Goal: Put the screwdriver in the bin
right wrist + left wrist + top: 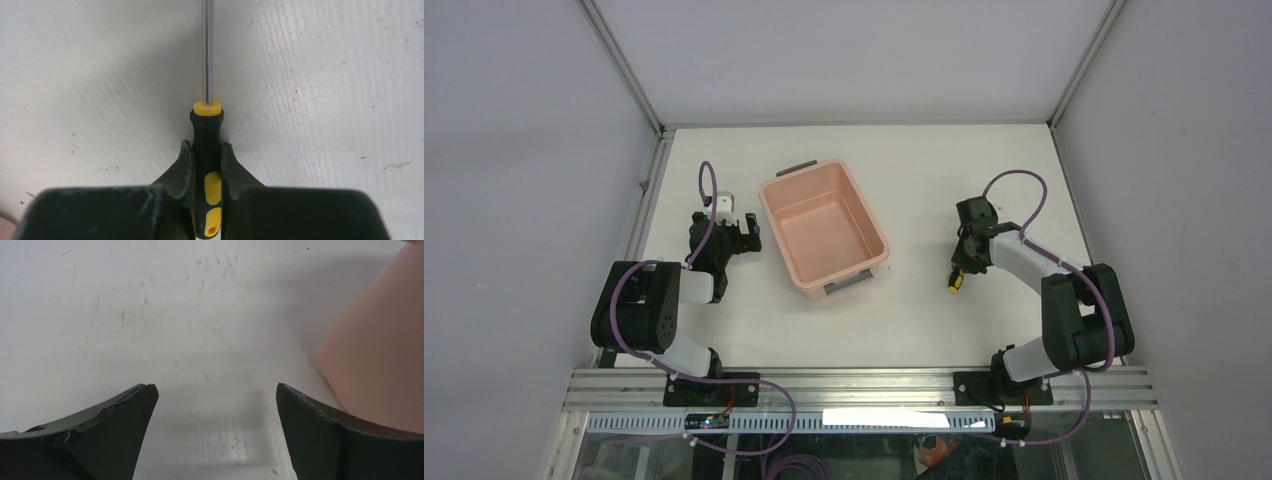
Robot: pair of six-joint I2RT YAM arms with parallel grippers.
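The salmon-pink bin [777,194] stands empty at the middle of the table, grey clips on its short ends. My right gripper [964,255] is to the right of the bin and is shut on the screwdriver [956,279]. In the right wrist view both fingers clamp the black and yellow handle [207,150], and the thin metal shaft [205,50] points away over the table. My left gripper [736,233] is open and empty just left of the bin. The left wrist view shows its fingertips [135,405] wide apart above the table, with the bin's wall [380,350] at the right.
The white table [924,320] is boxed in by grey walls and metal frame posts [624,65]. A metal rail [854,385] with the arm bases runs along the near edge.
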